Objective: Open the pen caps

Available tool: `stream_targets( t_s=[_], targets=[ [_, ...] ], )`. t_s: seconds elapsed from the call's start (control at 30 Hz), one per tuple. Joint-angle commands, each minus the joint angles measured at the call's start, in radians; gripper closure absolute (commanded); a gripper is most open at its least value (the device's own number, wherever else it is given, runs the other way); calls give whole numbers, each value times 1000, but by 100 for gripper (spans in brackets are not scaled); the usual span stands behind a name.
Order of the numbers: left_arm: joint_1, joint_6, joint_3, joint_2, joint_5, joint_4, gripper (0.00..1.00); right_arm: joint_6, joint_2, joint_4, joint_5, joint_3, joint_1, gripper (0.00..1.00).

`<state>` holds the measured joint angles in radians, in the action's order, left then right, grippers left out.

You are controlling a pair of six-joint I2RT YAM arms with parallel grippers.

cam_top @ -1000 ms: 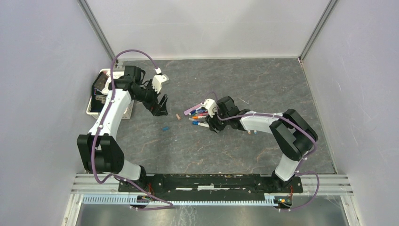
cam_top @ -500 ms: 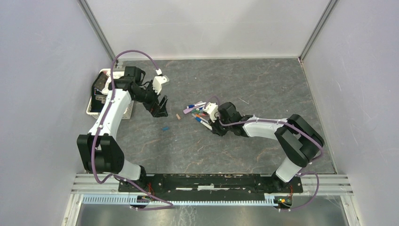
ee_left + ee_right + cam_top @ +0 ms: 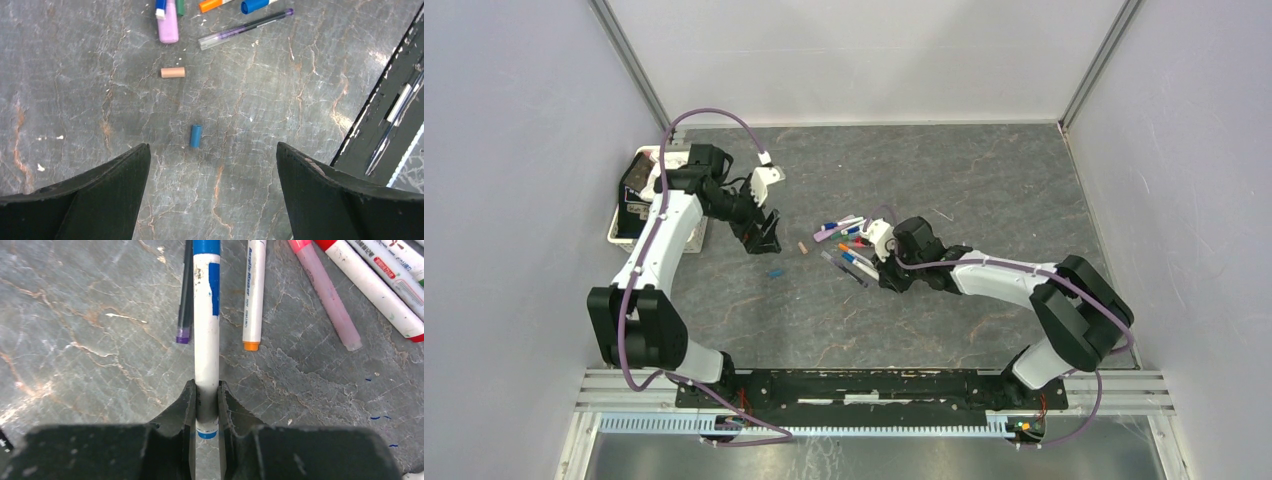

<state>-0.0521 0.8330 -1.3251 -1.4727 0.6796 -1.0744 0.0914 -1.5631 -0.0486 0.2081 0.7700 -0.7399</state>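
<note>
The grey marbled bench (image 3: 984, 190) carries everything, with a tray (image 3: 627, 205) at its left edge. My left hand (image 3: 762, 232) hangs over the bench beside that tray, released, fingers spread wide with nothing between them. My right hand (image 3: 205, 390) sits low at mid-bench, clenched on the white barrel of a marker (image 3: 206, 315) near its tail — the barrel runs straight out from between my fingers, and its fitted blue cap (image 3: 206, 246) is on at the far end. Alongside lie other pens: a slim purple pen (image 3: 186, 290) to its left, an orange-tipped marker (image 3: 254, 295) to its right, then a pink marker (image 3: 325, 295) and a red-ended marker (image 3: 370, 285). Smallest are two loose pen caps on bare bench below my left hand — a peach cap (image 3: 172, 72) nearer the pens, and a loose blue cap (image 3: 195, 136) apart from it.
</note>
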Motion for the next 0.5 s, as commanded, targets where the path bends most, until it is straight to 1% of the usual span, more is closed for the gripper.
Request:
stream_targets(
  t_s=[0.0,0.1,0.17,0.23,0.33,0.4,0.47],
  targets=[
    [0,176,51,61,118,-65,0,-20,55,-51,77,69,-5,100],
    [-21,314,99,97,180,-122,0,-28,23,-123,195,147,-4,100],
    [-59,396,127,116,199,-159,0,-33,-19,-193,313,221,-6,100],
    [-113,441,161,141,193,-163,0,-42,-69,-252,423,292,-5,100],
    [-205,457,207,185,178,-126,0,-52,-117,-309,556,368,-8,100],
    [-259,457,238,212,167,-99,2,-55,-133,-331,609,400,-8,100],
    [-308,453,264,229,118,-71,4,-54,-140,-345,662,418,-11,100]
  ],
)
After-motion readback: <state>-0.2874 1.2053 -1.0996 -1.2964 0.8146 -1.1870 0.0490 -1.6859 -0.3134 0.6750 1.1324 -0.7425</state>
